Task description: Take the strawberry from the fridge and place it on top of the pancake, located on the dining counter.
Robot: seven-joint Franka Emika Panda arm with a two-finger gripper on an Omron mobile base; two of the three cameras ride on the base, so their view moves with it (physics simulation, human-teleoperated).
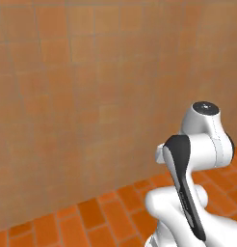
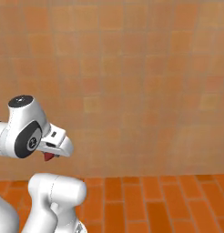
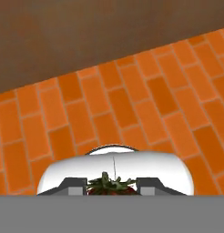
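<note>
Strawberry first: we see it as a small red berry with a green leafy cap, pinched between the two dark finger tips of our gripper at the bottom of the hand view. From the right base view the same berry shows as a red speck under the hand.

Going left to right across the left base view, a plain wall of pale orange tiles takes up most of the picture, a floor of brighter orange brick runs along the bottom, and our white arm rises folded at the lower right. In the right base view the order flips: the arm and its hand sit at the left, with the berry tucked beneath, and then wall and brick floor stretch away to the right.

We judge that the berry is already picked and is being carried while the base drives toward the dining counter.

What could go wrong from here: the berry is tiny and round, held only at its sides, so a jolt from the base or a quick swing of the arm could squeeze it out onto the floor. The wall stands near, and a wide turn might brush the arm against it.
</note>
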